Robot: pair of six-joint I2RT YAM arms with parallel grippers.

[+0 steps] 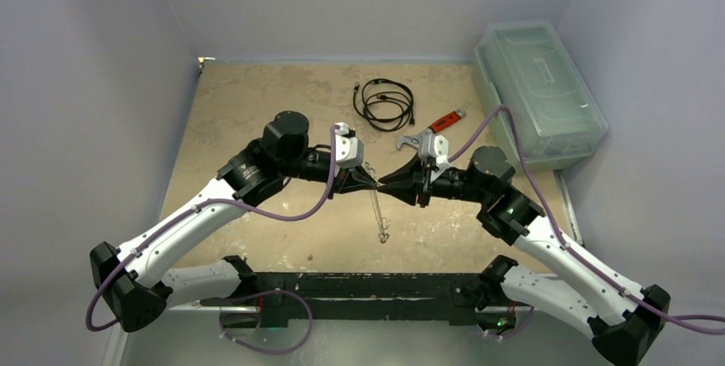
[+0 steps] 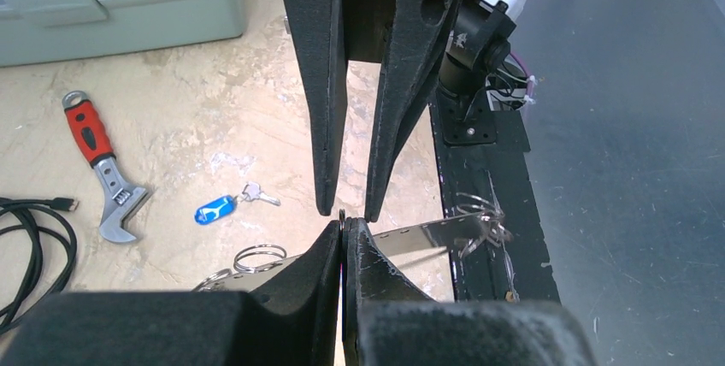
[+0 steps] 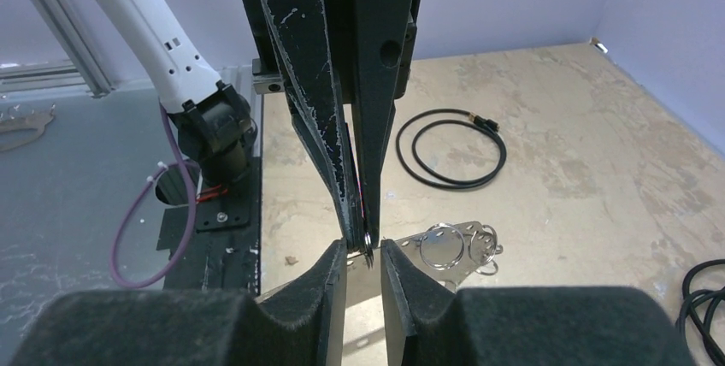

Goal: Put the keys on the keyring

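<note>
The tan table (image 1: 256, 109) is flanked at its far right by a clear lidded bin (image 1: 539, 92). Over the table's middle the left gripper (image 1: 373, 181) and right gripper (image 1: 386, 184) are met tip to tip. A coiled black cable (image 1: 385, 103) and a red-handled wrench (image 1: 438, 125) are seen beyond them. A thin loop of the keyring (image 2: 427, 233) is pinched between the left fingers, which are pressed together. The right fingers are held slightly spread either side of it. The blue-headed key (image 2: 214, 209) and silver key (image 2: 259, 195) are laid together on the table near the wrench, apart from the keyring.
</note>
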